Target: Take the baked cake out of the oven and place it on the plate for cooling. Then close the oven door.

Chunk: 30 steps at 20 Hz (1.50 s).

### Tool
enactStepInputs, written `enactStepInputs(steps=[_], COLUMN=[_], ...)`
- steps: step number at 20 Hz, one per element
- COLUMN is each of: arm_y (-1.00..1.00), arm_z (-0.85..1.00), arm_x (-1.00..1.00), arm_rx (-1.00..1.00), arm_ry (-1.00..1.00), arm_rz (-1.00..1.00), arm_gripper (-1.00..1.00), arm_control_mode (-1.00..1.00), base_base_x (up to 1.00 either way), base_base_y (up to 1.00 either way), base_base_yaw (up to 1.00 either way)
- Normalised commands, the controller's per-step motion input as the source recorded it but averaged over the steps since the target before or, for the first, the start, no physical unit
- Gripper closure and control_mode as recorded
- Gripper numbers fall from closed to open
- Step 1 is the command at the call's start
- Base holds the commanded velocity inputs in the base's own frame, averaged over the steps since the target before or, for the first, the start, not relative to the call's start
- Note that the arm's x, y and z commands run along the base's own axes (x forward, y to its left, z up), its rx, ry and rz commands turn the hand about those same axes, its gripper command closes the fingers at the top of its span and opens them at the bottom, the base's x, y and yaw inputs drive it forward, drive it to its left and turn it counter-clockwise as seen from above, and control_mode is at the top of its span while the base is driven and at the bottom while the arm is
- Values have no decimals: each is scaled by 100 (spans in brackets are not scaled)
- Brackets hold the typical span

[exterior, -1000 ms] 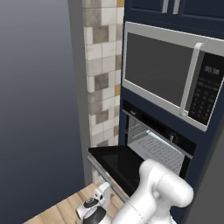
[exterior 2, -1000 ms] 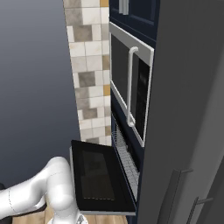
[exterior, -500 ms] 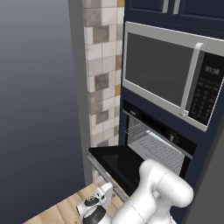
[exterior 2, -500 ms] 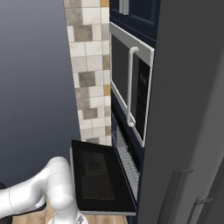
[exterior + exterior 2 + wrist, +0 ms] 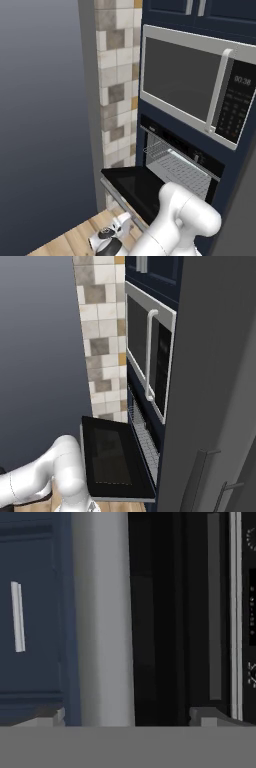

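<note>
In the hand view the gripper (image 5: 125, 719) stood spread wide and held nothing, one fingertip (image 5: 50, 718) before a navy cabinet front (image 5: 32, 612), the other low before the black oven (image 5: 185, 612). Between the tips ran a pale vertical bar (image 5: 102, 612). The oven door (image 5: 132, 187) hung dropped open, flat beneath the wire rack (image 5: 175, 167).

The oven (image 5: 180, 162) sits in a dark blue cabinet wall, under the microwave (image 5: 195, 85). Its wire rack (image 5: 177, 165) shows bare inside. The door (image 5: 135, 187) lies dropped flat, over a wood floor (image 5: 67, 242).
</note>
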Motion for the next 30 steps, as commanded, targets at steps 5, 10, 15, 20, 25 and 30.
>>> enactStepInputs(steps=[5,10,15,20,25,30], arm_y=[38,33,24,9,2,0], arm_z=[-100,-100,-100,-48,-2,0], arm_x=[46,58,49,26,21,38], arm_rx=[-28,-26,-33,-52,-63,-61], arm_ry=[-13,-13,-24,-55,-67,-53], arm_rz=[-16,-13,-17,-27,-38,-42], arm_gripper=[-100,-100,-100,-100,-100,-100], arm_control_mode=[-100,-100,-100,-100,-100,-100], base_base_x=[0,0,0,0,0,0], base_base_y=[0,0,0,0,0,0], base_base_yaw=[0,0,0,0,0,0])
